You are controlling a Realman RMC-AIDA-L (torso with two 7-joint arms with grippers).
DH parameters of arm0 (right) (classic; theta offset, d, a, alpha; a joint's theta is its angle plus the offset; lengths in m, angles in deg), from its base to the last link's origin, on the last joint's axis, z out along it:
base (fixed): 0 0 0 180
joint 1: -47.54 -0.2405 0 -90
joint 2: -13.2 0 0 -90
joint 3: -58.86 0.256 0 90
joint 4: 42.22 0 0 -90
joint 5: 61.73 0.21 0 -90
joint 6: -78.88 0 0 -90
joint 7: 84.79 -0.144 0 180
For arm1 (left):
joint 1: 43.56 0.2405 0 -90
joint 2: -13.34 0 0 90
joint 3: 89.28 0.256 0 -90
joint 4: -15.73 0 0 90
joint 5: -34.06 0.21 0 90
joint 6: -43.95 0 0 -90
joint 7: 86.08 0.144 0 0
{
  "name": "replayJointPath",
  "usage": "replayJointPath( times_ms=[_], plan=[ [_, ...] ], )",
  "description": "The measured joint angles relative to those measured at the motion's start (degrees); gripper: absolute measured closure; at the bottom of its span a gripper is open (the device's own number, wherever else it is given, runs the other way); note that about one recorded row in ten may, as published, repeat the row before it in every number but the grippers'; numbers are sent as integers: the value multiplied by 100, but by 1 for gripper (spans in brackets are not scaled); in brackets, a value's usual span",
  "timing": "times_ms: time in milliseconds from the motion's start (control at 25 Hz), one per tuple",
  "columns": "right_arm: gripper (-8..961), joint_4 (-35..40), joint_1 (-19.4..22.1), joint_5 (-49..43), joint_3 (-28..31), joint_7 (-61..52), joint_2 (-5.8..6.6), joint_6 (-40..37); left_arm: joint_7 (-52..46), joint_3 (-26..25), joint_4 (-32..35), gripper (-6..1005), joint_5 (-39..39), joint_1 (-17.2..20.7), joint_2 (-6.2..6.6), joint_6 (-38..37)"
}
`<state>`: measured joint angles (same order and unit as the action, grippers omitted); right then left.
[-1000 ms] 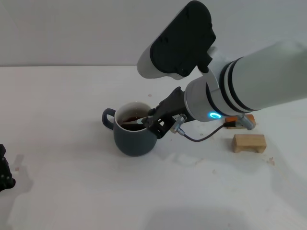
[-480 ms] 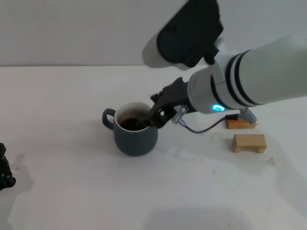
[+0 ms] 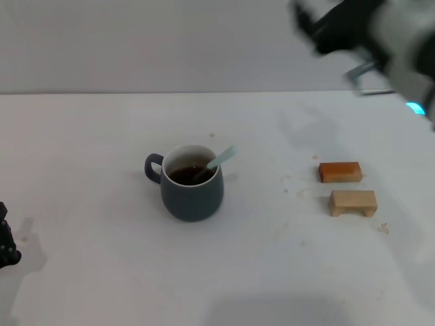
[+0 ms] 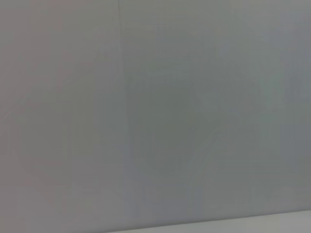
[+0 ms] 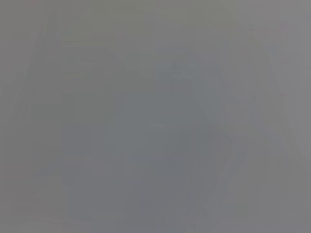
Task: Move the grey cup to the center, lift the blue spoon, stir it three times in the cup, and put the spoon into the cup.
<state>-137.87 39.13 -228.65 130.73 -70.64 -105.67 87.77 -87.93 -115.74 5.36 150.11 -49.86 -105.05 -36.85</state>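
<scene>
The grey cup [image 3: 192,188] stands upright near the middle of the white table, its handle pointing to the left, with dark brown liquid inside. The blue spoon [image 3: 219,159] rests in the cup with its bowl in the liquid and its pale blue handle leaning over the right side of the rim. My right gripper [image 3: 333,27] is high at the top right, blurred, far from the cup and holding nothing I can see. My left gripper [image 3: 5,244] is parked at the table's lower left edge. Both wrist views show only plain grey.
An orange-brown block [image 3: 339,171] and a pale wooden block [image 3: 353,202] lie to the right of the cup. The white table [image 3: 102,136] reaches back to a grey wall.
My right gripper has let go of the spoon and pulled up and away to the top right. The spoon stays leaning in the cup. The cup has not moved.
</scene>
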Motion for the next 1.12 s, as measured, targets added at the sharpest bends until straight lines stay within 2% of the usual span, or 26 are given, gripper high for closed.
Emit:
replayJointPath(
  times_ms=[120, 160, 200, 320, 360, 400, 520, 560, 760, 1120],
  plan=[
    [450, 587, 804, -1, -140, 49, 2, -2149, -7, -7, 0, 1001, 1, 12, 0, -18],
    [444, 1071, 1129, 3, -189, 62, -3, -3256, -15, -12, -1, 1001, 3, 20, 2, -22],
    [438, 1071, 1129, 3, -189, 62, -3, -3256, -15, -12, -1, 1001, 3, 20, 2, -22],
    [420, 2037, 1504, 164, -240, 39, -17, -4692, -7, -26, 1, 1001, -10, 24, 6, -23],
    [414, 2777, 1594, 516, -315, 27, -25, -5631, -9, -35, 12, 1001, -21, 18, 7, -24],
    [409, 2777, 1594, 516, -315, 27, -25, -5631, -9, -35, 12, 1001, -21, 18, 7, -24],
    [391, 3980, 1573, 1569, -615, -8, -30, -7008, 5, -44, 26, 1001, -31, 3, 12, -24],
    [385, 4452, 1572, 2242, -814, -26, -24, -7506, 8, -49, 24, 1001, -31, 2, 17, -24],
    [355, 4994, 1654, 2935, -1159, -46, -13, -7946, 16, -73, 28, 1001, -31, -13, 18, -36],
    [218, 5697, 1466, 3132, -1512, -56, -54, -8741, 28, -79, 3, 1001, -29, -67, 10, -51]
  ],
)
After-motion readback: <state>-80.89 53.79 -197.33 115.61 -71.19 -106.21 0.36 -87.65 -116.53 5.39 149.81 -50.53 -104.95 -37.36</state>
